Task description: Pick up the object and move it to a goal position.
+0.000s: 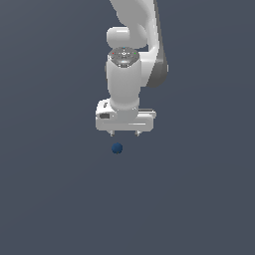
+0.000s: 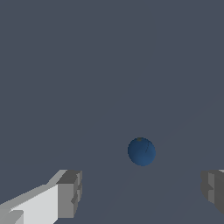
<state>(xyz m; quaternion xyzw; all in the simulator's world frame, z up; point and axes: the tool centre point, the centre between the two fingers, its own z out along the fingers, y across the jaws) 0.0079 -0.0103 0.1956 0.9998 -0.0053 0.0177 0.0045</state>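
The object, a small dark blue ball (image 1: 117, 148), lies on the flat grey surface just below the white gripper (image 1: 124, 133) in the exterior view. The gripper points down and is open and empty. Its two short fingertips stand wide apart, above the ball and slightly toward the exterior view's right of it. In the wrist view the ball (image 2: 141, 151) shows a faint yellowish smudge at its edge. It sits beyond the gap between the two grey fingertips (image 2: 70, 193), apart from both. The gripper (image 2: 142, 192) holds nothing.
The white arm (image 1: 130, 60) rises behind the gripper toward the top of the exterior view. The grey surface (image 1: 60, 199) spreads around the ball.
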